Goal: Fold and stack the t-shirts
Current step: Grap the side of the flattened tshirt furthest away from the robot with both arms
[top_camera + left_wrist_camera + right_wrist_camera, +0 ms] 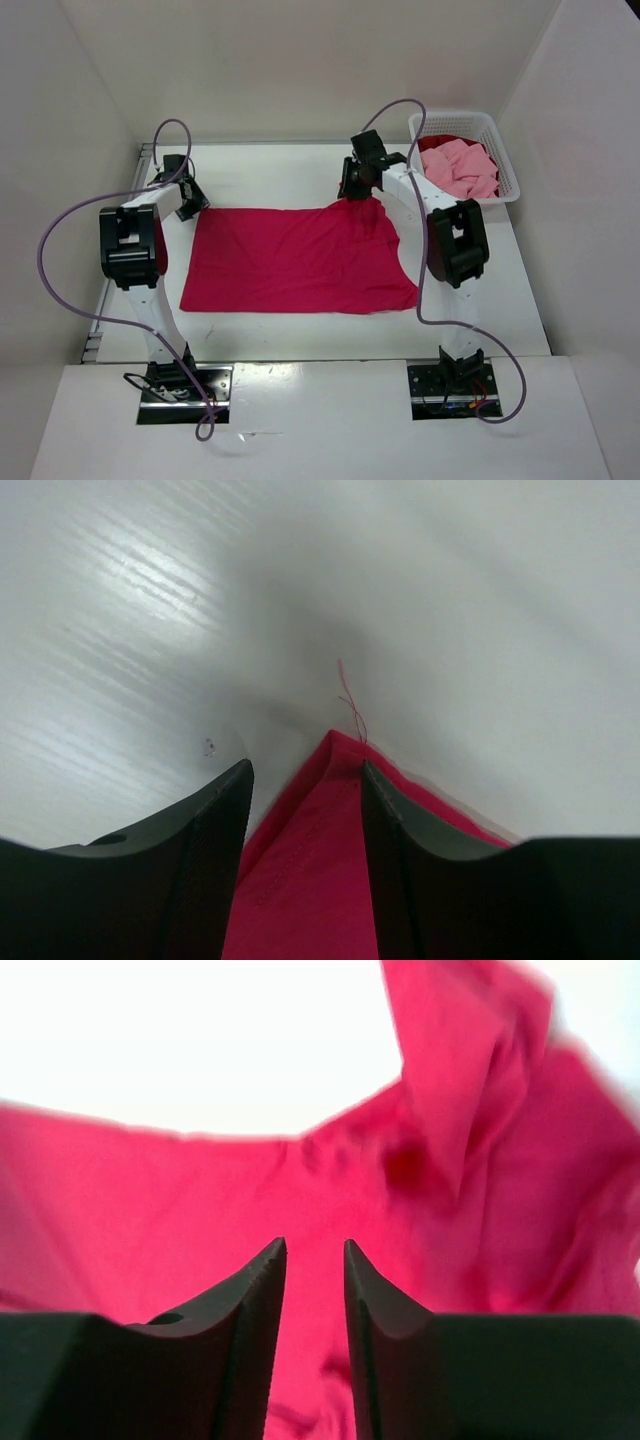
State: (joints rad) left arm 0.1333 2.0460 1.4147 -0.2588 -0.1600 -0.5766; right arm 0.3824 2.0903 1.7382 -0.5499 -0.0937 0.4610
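At the crimson t-shirt's [300, 265] far edge, left gripper [305, 766] and right gripper [315, 1244] gape.

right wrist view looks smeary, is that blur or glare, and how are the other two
Right wrist: the crimson t-shirt is motion-blurred, the background blown out white, the right fingers sharp. Left wrist: streaky glare on the table, a soft shadow ahead of the left fingers. Top external: even light, sharp.

Bare table [280, 170] beyond the crimson shirt [290, 262]; basket [507, 165] blocks the far-right corner.
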